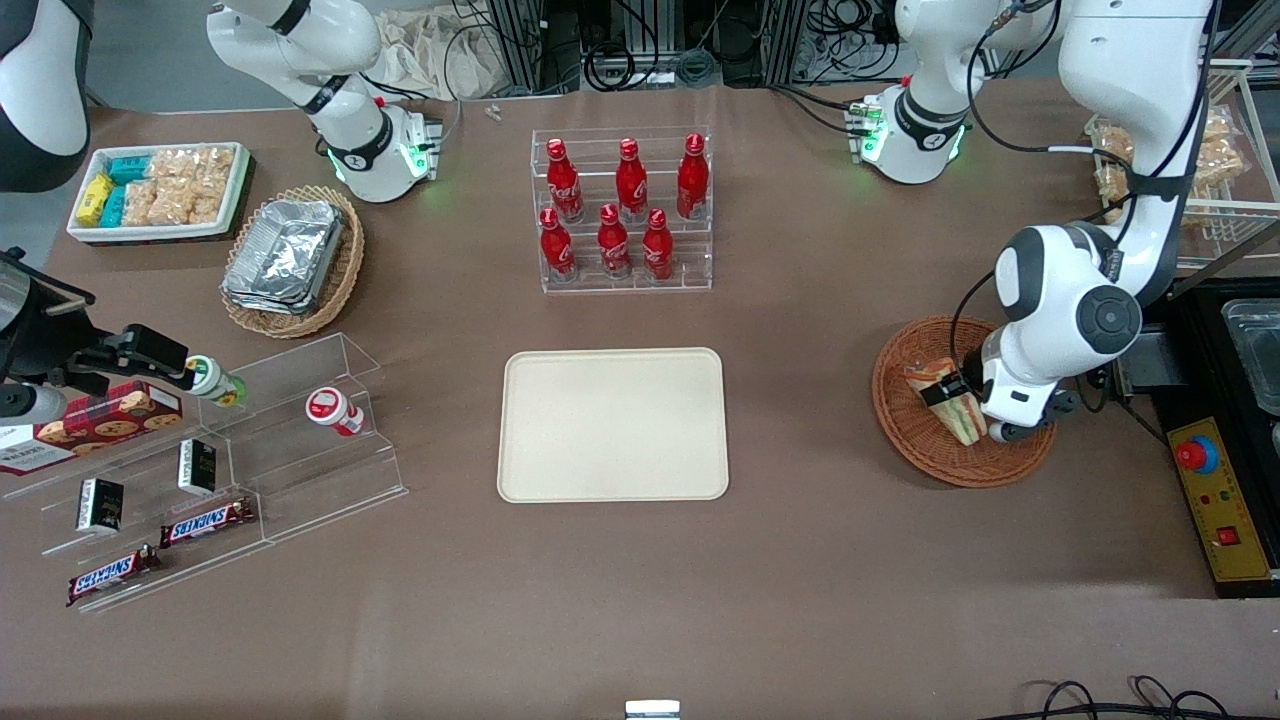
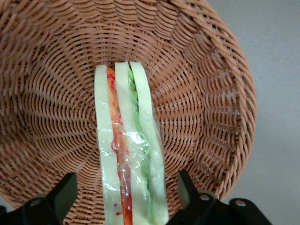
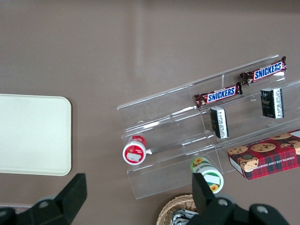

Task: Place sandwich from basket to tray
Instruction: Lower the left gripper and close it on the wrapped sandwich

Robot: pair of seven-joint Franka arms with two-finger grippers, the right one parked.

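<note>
In basket (image 2: 211, 84), open tool (image 2: 126, 194) straddles sandwich (image 2: 129, 154); tray (image 1: 612, 424) well apart.

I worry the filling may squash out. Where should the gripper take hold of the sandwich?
Across the two flat bread faces, from above. The sandwich stands on edge in the basket, layers upward, and the open gripper already straddles it, one finger each side.

SNICKERS on two bars (image 3: 221, 94); red bottles (image 1: 617, 208) probably Coca-Cola script

Six red bottles (image 1: 622, 213), two Snickers bars (image 1: 205, 522) (one sandwich (image 1: 948, 402)).
</note>
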